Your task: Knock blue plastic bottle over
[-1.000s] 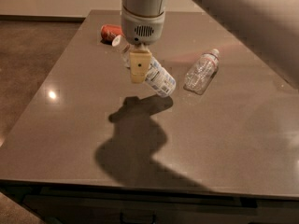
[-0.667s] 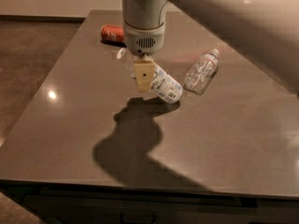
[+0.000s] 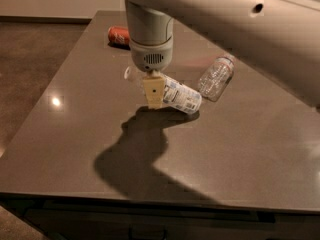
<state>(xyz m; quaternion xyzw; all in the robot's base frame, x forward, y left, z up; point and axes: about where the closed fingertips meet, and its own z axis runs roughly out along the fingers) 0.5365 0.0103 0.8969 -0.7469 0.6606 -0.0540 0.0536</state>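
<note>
Room: dim, with a dark floor (image 3: pixel 30 69) to the left and a pale wall at the far edge.
Counter (image 3: pixel 260 149): a wide grey-brown slab running from near to far, with a drawer front below its near edge.
Arm (image 3: pixel 240 19): a thick pale limb coming in from the upper right, ending in a round wrist that points down over the far middle of the counter.
Shadow (image 3: pixel 140 154): a large dark patch on the counter, near and left of the wrist.
Gripper (image 3: pixel 153 91): hangs straight below the wrist, low over the counter, right against the blue plastic bottle.
Jaws: cannot tell whether they clasp anything or stand apart.
Blue plastic bottle (image 3: pixel 180 96): on its side or steeply tilted, white cap to the far left, base to the near right, passing behind the gripper.
Clear bottle (image 3: pixel 216 76): smaller, lying just right of the blue one.
Red can (image 3: pixel 119 35): lying at the far left.
Glint (image 3: pixel 55 101): a bright spot on the left of the counter.
</note>
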